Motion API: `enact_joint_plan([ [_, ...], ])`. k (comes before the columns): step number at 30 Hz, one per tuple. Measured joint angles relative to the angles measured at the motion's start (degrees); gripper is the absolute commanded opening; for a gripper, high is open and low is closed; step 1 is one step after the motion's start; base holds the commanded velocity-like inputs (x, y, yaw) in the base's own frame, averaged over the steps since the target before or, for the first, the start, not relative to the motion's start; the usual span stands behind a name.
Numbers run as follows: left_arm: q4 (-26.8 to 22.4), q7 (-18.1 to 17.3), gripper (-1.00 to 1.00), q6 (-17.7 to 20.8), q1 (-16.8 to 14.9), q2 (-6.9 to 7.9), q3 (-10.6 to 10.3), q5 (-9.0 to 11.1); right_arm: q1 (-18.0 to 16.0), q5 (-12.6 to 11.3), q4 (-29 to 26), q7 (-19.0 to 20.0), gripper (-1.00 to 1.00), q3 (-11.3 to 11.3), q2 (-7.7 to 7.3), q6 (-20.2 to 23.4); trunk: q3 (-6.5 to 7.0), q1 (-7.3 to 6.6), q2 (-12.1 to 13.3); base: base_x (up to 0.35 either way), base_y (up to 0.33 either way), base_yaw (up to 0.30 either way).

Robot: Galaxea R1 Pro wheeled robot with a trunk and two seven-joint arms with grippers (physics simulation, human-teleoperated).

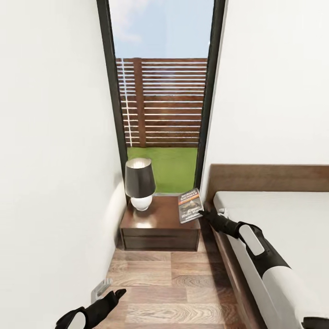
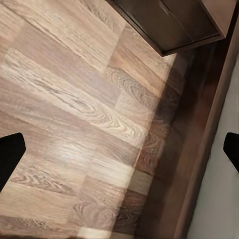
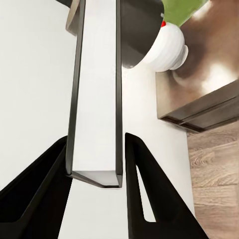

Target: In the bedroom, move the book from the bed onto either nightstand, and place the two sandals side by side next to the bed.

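Observation:
My right gripper (image 1: 204, 212) is shut on the lower corner of the book (image 1: 190, 205), a thin dark paperback with white lettering. It holds the book tilted over the right side of the nightstand (image 1: 155, 225). The right wrist view shows the book (image 3: 97, 99) edge-on, its white pages pinched between the two black fingers (image 3: 59, 169). The bed (image 1: 283, 219) with its pale mattress and brown headboard lies to the right. My left gripper (image 1: 114, 294) hangs open low over the wood floor (image 2: 74, 99). The sandals are out of view.
A lamp (image 1: 140, 183) with a dark shade and white base stands on the nightstand's left half. A tall dark-framed window (image 1: 162, 114) rises behind it. A white wall closes the left side. The narrow floor strip runs between the wall and the bed frame (image 2: 199, 149).

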Motion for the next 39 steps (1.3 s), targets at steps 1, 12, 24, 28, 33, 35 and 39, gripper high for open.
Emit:
enact_joint_plan([
  [1,0.02,-0.01,1.0,0.0,-0.02,-0.01,0.0,0.0,-0.16,-0.06,0.27,0.0,-1.0,0.04,0.02,-0.02,0.0,0.0,0.0,0.327,-0.06,0.0],
  [12,0.17,-0.03,1.0,0.0,-0.18,-0.11,-0.01,-0.01,-0.74,0.09,2.46,-0.47,-1.0,0.31,0.66,-0.33,0.0,0.0,0.0,0.327,-0.105,0.0],
  [24,0.69,0.04,1.0,-0.05,-0.18,-0.07,-0.01,-0.06,-0.79,0.1,7.15,-0.09,-1.0,0.32,2.65,-5.07,0.0,0.0,0.0,0.327,-0.097,0.0],
  [28,1.01,0.06,1.0,-0.06,-0.18,0.06,-0.01,-0.08,-0.79,0.16,8.54,0.04,-1.0,0.39,3.73,-6.31,0.0,0.0,0.0,0.327,-0.024,0.0],
  [33,1.35,0.06,1.0,-0.07,-0.18,0.09,-0.01,-0.08,-0.79,0.28,9.49,0.09,-1.0,0.4,4.44,-6.91,0.0,0.0,0.0,0.327,-0.011,0.0],
  [35,1.47,0.07,1.0,-0.07,-0.18,0.07,-0.01,-0.08,-0.8,0.42,9.6,0.09,-1.0,0.39,4.75,-7.07,0.0,0.0,0.0,0.294,-0.004,-0.004],
  [39,1.64,0.08,1.0,-0.13,-0.19,-0.02,-0.01,-0.15,-0.8,0.88,9.26,0.08,-1.0,0.38,5.37,-7.2,0.06,0.02,0.0,0.129,-0.002,-0.09],
])
